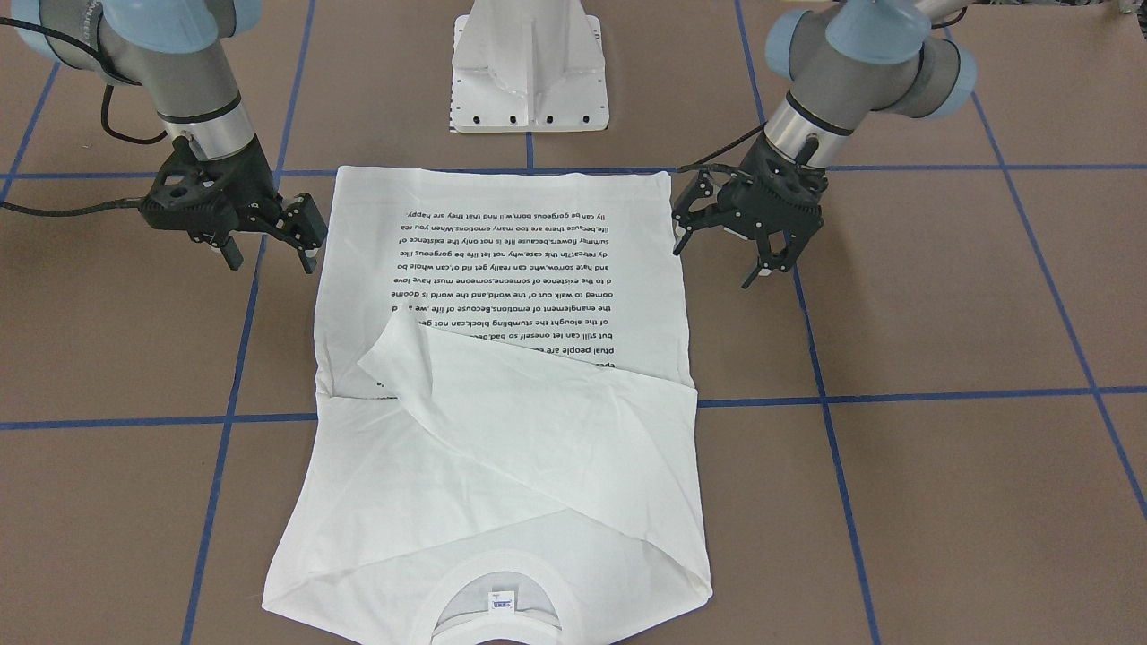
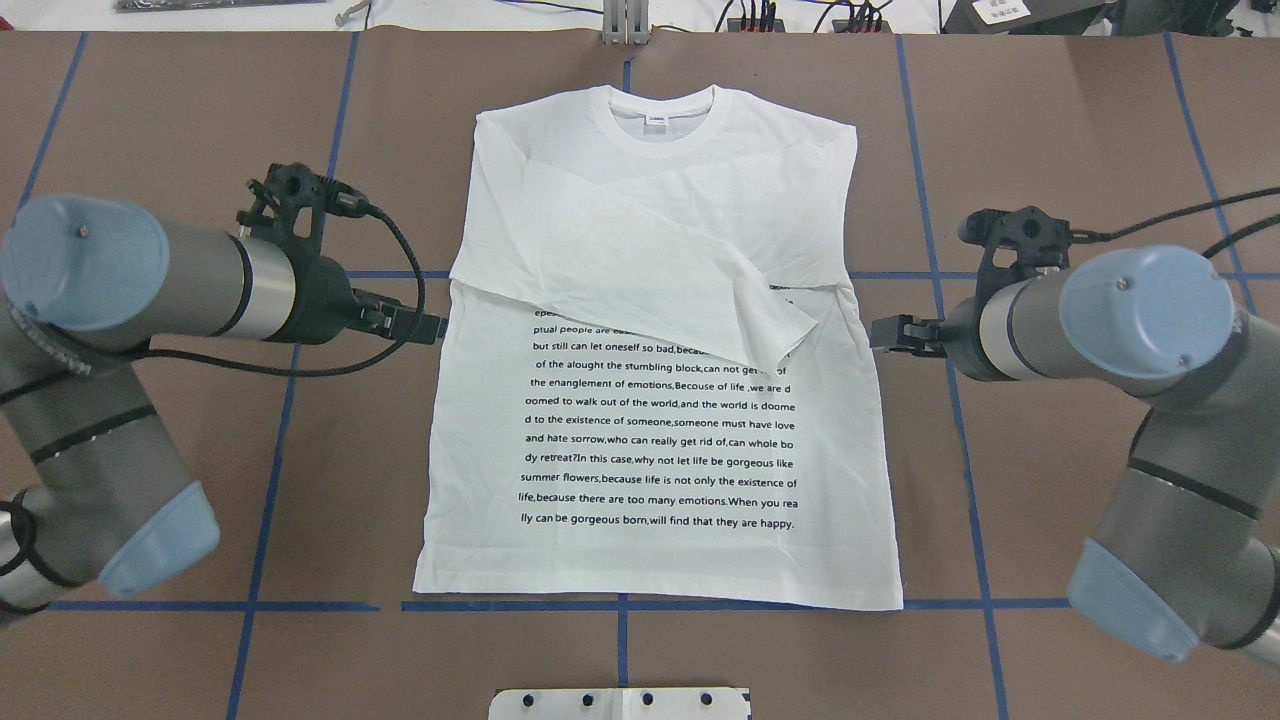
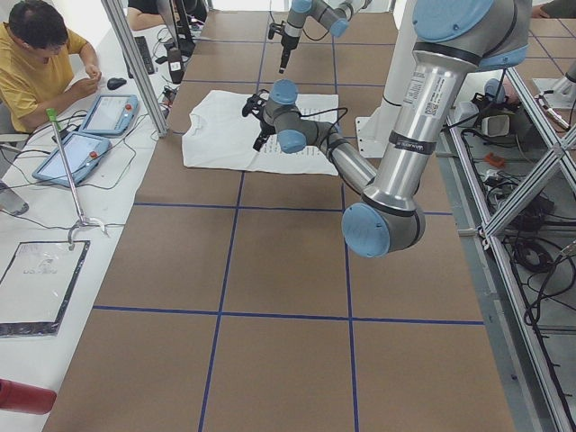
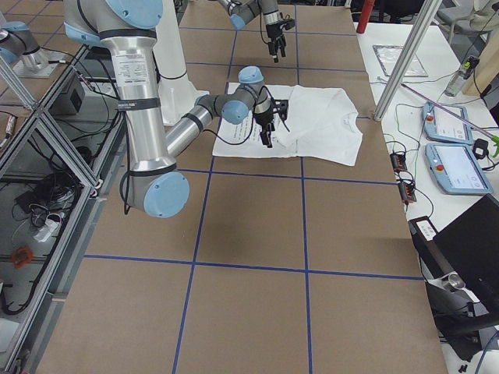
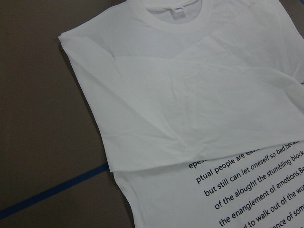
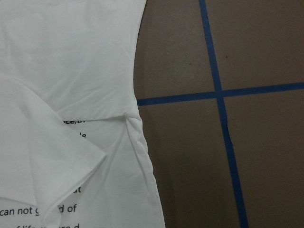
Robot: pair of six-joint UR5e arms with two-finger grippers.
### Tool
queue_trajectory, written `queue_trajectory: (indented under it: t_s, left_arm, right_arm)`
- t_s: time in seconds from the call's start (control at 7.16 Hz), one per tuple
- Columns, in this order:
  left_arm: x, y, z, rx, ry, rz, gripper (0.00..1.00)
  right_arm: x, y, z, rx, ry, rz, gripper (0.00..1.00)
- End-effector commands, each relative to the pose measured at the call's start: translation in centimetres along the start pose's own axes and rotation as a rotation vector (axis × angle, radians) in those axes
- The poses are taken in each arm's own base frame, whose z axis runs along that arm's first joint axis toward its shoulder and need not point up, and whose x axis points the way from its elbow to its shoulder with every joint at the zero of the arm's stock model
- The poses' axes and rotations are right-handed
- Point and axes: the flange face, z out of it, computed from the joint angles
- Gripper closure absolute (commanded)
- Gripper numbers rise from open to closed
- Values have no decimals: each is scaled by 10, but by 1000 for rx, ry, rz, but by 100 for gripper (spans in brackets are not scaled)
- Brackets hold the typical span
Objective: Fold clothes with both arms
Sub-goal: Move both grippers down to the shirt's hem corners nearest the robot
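Note:
The white long-sleeved T-shirt (image 2: 650, 420) lies flat on the brown table, black text face up, neck (image 2: 660, 120) away from the robot. Both sleeves are folded across the chest, and one cuff (image 1: 394, 358) covers the first text lines. My left gripper (image 2: 435, 327) hovers open and empty just off the shirt's left edge; in the front view it (image 1: 730, 260) is on the right. My right gripper (image 2: 878, 335) hovers open and empty off the right edge; in the front view it (image 1: 269, 255) is on the left. The wrist views show the shirt (image 5: 166, 95) (image 6: 71, 71) and the taped table.
The white metal pedestal base (image 1: 530, 81) stands at the robot's side, close to the shirt's hem. Blue tape lines (image 2: 290, 400) grid the table. An operator (image 3: 45, 63) sits at a side bench with tablets (image 3: 108, 112) beyond the shirt's neck end.

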Motion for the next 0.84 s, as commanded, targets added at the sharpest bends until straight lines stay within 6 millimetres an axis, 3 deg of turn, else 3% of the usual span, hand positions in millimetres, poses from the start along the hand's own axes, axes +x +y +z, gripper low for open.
queue_trajectory:
  t_s: [0.0,0.28,0.42,0.56,0.7]
  left_arm:
    - [15,96,18,-9,-75,-186,0]
    - [52,172,43,-58,-130,-267,5]
    - [61,191,51,-95,-175,-280,10]
    - [63,197,53,-85,-185,-268,21]
    - [66,198,55,-91,-200,-263,45]
  right_arm:
    - [23,72,2,17,-7,100,0]
    - [24,122,0,2,2,89,0]
    - [33,131,1,10,23,70,0]
    - [36,134,3,18,31,62,0]
    - [36,134,3,20,31,62,0]
